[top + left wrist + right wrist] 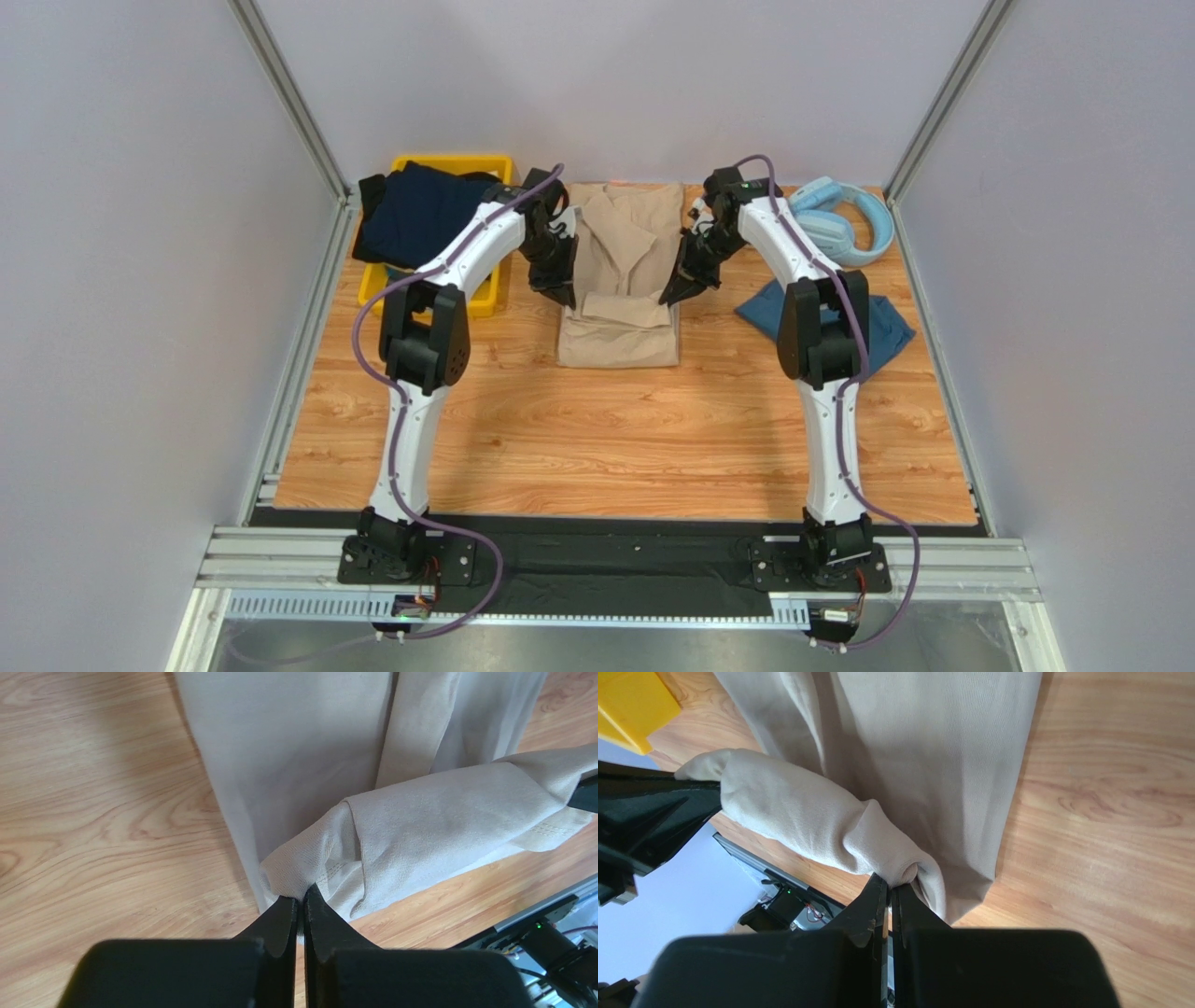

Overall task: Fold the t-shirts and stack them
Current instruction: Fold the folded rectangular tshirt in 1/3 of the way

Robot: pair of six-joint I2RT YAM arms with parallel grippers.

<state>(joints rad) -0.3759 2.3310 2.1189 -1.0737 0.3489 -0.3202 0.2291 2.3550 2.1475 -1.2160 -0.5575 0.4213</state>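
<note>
Both end effectors (300, 896) (889, 883) pinch the beige t-shirt's (617, 333) folded-over edge.

I read even, diffuse light from above in the overhead view. The pale enclosure walls (126, 280) are bright without glare, and the arms cast only soft, faint shadows on the wooden table (617, 434). Focus holds across that frame. In both wrist views the beige t-shirt (449, 833) shows crisp weave and the wood grain is clear. Nearest the lens, the black bodies of the left gripper (302, 897) and right gripper (889, 887) are dark and featureless.
</note>
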